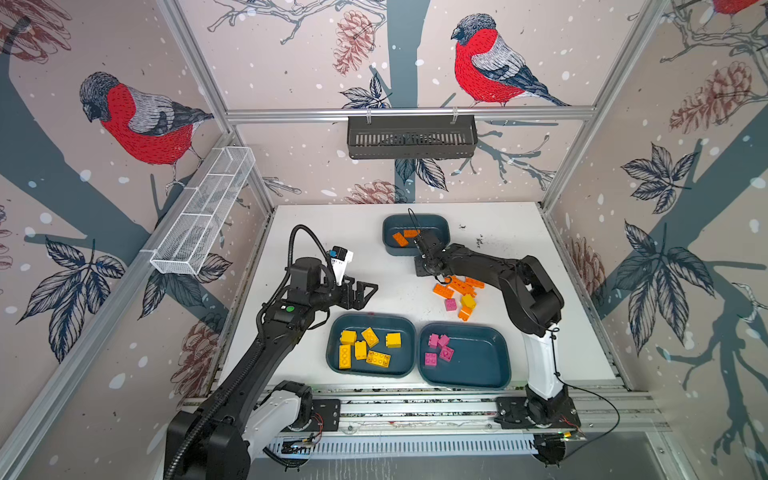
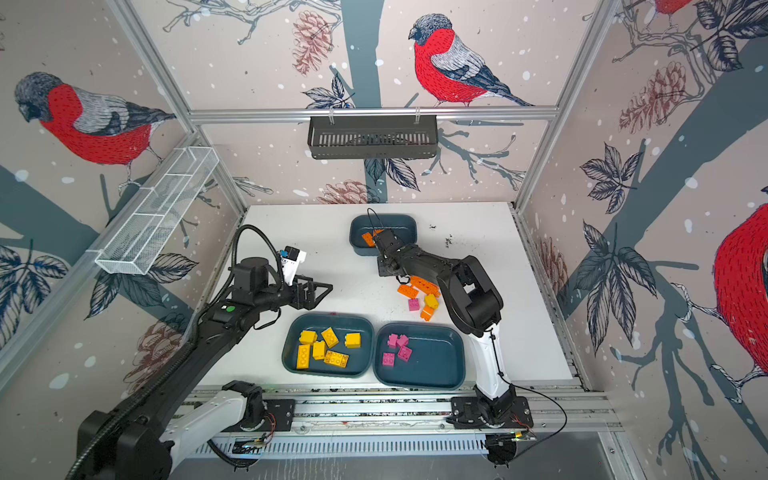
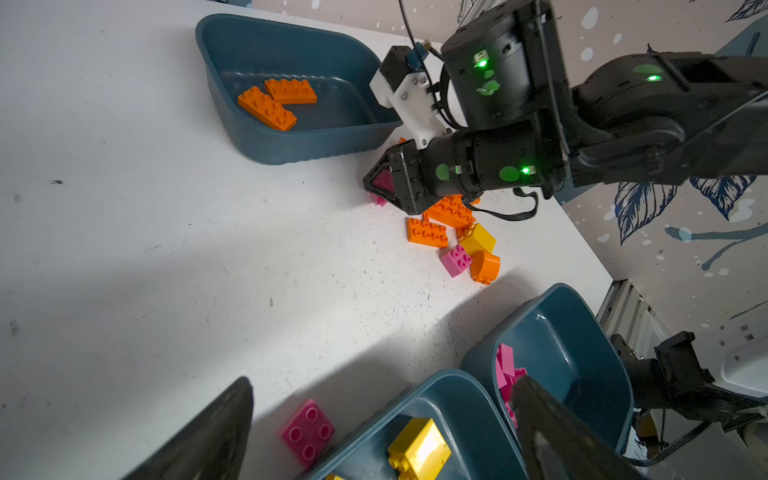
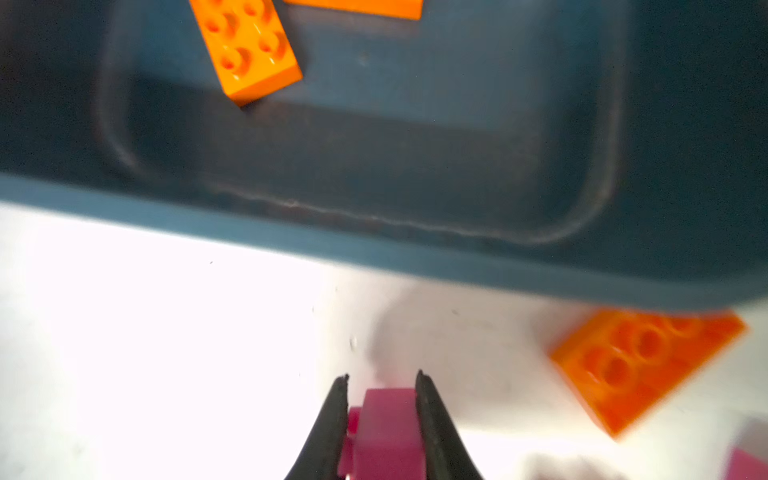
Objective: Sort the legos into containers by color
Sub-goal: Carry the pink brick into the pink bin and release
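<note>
Right gripper [image 4: 382, 376] was clamped on a pink brick [image 4: 384, 428] just beside the small tub [image 1: 415, 217], on its robot-facing side; couldn't tell if the brick was lifted off the table [image 1: 316, 232]. Two orange bricks [image 1: 400, 239] lay inside the small tub. A loose pile [image 1: 457, 291] of orange, yellow and pink bricks sat near that tub, to the right of the gripper. Left gripper [image 1: 368, 295] had its fingers apart and empty, well apart from the small tub. Two wide tubs [image 1: 332, 345] sat farther off, holding yellow and pink bricks.
</note>
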Robot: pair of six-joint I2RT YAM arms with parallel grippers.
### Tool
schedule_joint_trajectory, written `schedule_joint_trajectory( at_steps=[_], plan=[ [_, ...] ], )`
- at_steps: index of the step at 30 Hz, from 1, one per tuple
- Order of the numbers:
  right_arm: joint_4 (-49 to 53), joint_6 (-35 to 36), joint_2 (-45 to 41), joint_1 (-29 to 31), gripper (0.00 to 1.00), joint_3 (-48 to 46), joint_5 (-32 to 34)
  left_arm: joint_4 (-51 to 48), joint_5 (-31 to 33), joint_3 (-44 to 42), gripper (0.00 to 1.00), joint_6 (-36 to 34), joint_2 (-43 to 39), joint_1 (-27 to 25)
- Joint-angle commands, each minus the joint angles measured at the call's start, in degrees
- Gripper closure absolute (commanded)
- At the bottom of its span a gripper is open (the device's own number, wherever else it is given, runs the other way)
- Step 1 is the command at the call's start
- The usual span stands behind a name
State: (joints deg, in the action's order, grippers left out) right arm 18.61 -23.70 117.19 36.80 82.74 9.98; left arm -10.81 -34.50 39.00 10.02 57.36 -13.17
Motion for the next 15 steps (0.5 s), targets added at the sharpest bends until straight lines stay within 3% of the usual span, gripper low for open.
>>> schedule_joint_trajectory(
  at_steps=[1, 8, 15],
  plan=[
    [-0.50, 6.14, -6.16, 0.12, 0.81, -3.05, -4.01, 1.40, -1.30, 0.66, 0.04, -1.06, -0.06, 0.16],
    [4.79, 26.36, -26.93, -0.97, 0.82, -16.78, -19.47, 1.99, -1.99, 1.06, 0.04, -0.75, 0.37, 0.16],
    [16.42, 42.09, -42.98, 0.45, 0.81, -28.11, -26.72, 3.69, -2.43, 0.98, 0.04, 0.64, 0.95, 0.25]
  ],
)
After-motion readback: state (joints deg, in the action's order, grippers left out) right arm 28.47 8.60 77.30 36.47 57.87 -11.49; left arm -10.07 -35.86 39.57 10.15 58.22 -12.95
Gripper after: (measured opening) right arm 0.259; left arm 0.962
